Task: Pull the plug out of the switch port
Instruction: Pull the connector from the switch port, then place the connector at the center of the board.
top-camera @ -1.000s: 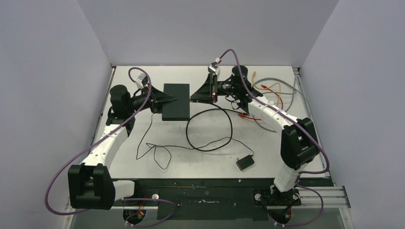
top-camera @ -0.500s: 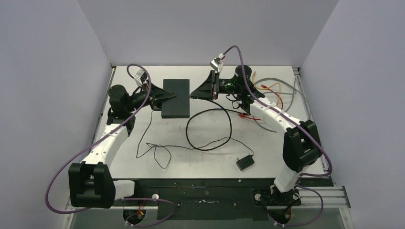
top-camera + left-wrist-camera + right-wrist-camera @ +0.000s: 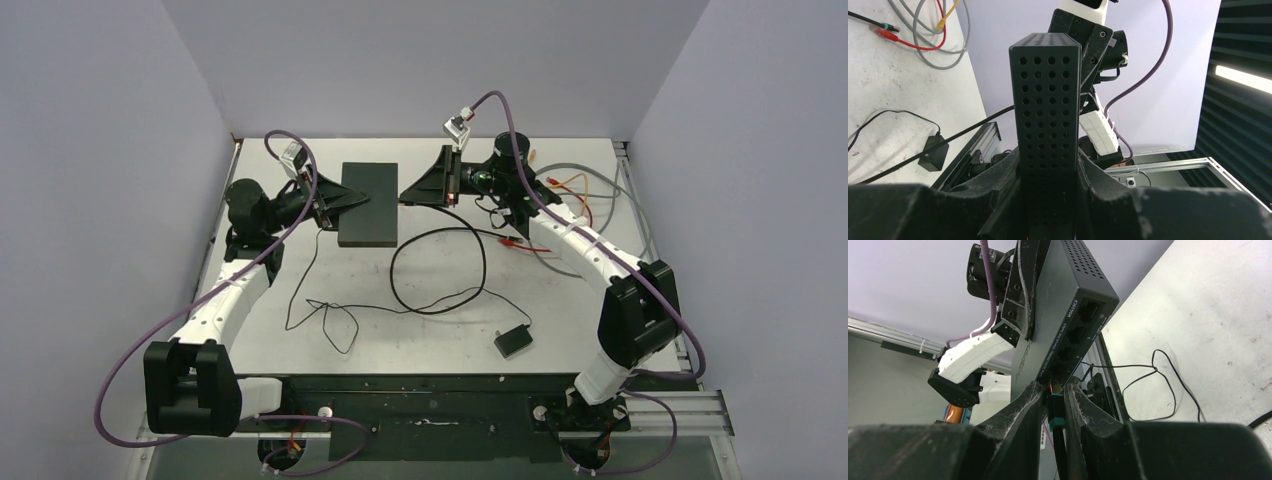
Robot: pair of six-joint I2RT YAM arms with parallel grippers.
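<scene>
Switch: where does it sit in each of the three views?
Top external: switch left of centre, in the upper half of the picture.
Left wrist: centre, rising from the bottom edge.
Right wrist: upper centre, port row facing the camera.
Shared landmark: the left gripper clamping it.

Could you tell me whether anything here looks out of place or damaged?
Nothing looks damaged or spilled; the only untidy spot is the tangle of grey, red and orange cables at the far right of the table.

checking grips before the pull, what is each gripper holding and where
The left gripper clamps the switch by its perforated edge; the right gripper pinches the plug by its teal boot.
</scene>
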